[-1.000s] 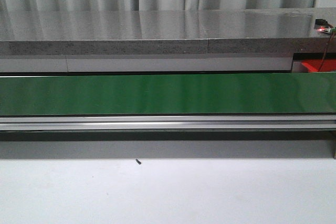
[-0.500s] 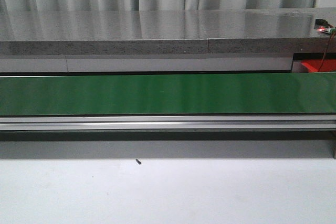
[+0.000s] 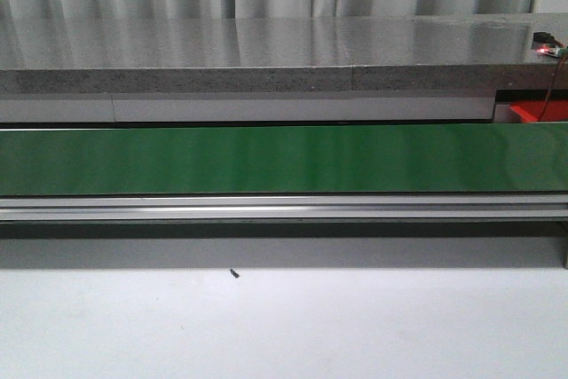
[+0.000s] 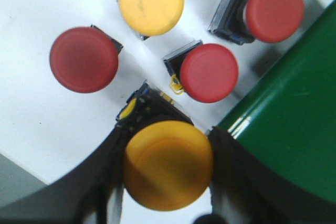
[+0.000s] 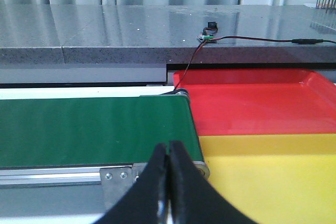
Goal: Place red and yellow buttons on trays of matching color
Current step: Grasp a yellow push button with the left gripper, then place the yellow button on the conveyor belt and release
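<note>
In the left wrist view my left gripper (image 4: 167,169) is shut on a yellow button (image 4: 168,163), its black fingers (image 4: 97,182) pressed against both sides of the cap. Beyond it on the white surface lie three red buttons (image 4: 84,59), (image 4: 208,72), (image 4: 274,10) and another yellow button (image 4: 150,1). In the right wrist view my right gripper (image 5: 168,148) is shut and empty, near the end of the green belt (image 5: 94,129). The red tray (image 5: 252,106) and the yellow tray (image 5: 273,177) lie beside that belt end. Neither gripper shows in the front view.
The green conveyor belt (image 3: 284,159) runs across the front view, with a grey counter (image 3: 266,51) behind it and white table (image 3: 284,326) in front. A corner of the red tray (image 3: 541,111) shows at the far right. The belt edge (image 4: 294,114) lies close beside the buttons.
</note>
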`<state>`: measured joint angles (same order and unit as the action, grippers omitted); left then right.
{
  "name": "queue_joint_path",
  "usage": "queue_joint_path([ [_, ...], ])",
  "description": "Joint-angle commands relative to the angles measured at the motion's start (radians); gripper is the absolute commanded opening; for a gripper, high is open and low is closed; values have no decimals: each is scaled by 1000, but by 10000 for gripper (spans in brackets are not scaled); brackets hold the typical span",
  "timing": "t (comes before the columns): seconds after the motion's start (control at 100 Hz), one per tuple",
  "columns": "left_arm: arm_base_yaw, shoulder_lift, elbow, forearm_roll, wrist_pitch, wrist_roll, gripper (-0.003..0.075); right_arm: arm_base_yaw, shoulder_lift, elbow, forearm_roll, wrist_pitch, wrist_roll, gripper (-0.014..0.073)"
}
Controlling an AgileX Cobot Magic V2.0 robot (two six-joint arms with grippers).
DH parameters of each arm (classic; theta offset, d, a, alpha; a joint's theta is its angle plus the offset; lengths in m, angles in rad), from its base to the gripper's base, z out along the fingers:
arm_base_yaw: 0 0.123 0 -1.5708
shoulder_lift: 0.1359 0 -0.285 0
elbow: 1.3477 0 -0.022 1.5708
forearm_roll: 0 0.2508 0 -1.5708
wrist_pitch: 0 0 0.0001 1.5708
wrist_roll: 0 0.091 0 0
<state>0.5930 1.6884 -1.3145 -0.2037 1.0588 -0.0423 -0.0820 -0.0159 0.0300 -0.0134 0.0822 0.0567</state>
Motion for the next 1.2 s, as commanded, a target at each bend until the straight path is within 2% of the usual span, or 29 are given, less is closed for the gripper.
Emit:
queue_joint_path([
  [0.0, 0, -68, -67, -54, 18, 22, -20, -1, -13, -19, -11, -75, 0, -67],
  [0.18, -25, -74, -146, -157, 59, 86, -20, -1, -13, -19, -11, -75, 0, -67],
  [0.55, -171, -68, -181, -160, 65, 86, -19, -1, -13, -19, -11, -75, 0, -67],
  [0.83, -256, 16, -181, -160, 65, 86, -19, -1, -13, -19, -11, -75, 0, -67],
  [1.19, -282, 91, -182, -166, 74, 86, -18, -1, -13, -19, -11, -75, 0, -67],
])
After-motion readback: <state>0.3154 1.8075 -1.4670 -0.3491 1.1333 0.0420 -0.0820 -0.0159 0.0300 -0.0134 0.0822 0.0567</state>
